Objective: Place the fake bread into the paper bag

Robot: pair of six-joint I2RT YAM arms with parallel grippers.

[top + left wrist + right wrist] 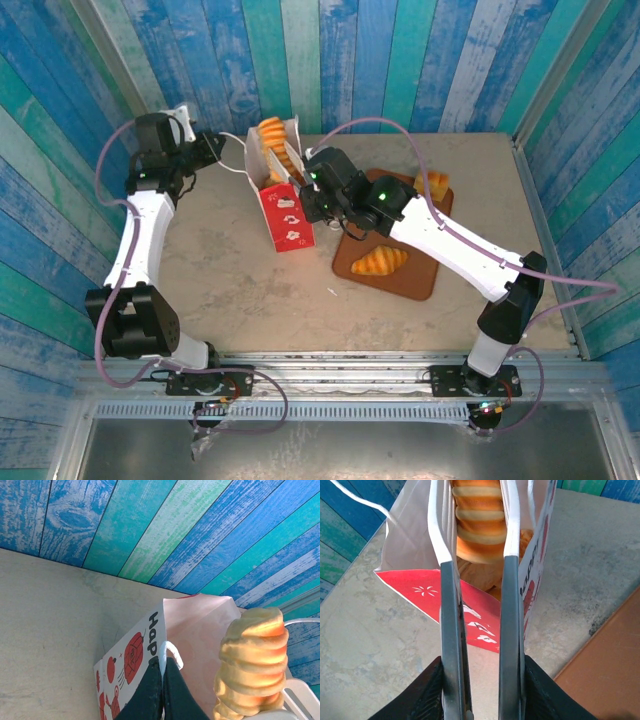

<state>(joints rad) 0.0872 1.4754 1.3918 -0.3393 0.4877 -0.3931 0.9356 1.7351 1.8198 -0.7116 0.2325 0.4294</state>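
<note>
The paper bag [285, 215] stands at the table's middle back, its red panel [420, 587] facing me. My left gripper [163, 667] is shut on the bag's white cord handle [172, 652] at the rim, holding that side out. A golden ridged piece of fake bread [272, 140] sticks up out of the bag's mouth [252, 660]. My right gripper [474, 510] hangs over the mouth, its fingers apart on either side of that ridged piece [480, 525]. More bread lies deeper in the bag. A croissant [380, 261] and another bun [433, 184] lie on the tray.
A flat brown tray [410, 280] lies right of the bag, under my right arm; its corner shows in the right wrist view [610, 670]. Blue and green plank walls close in the back and sides. Bare tabletop lies left of and in front of the bag.
</note>
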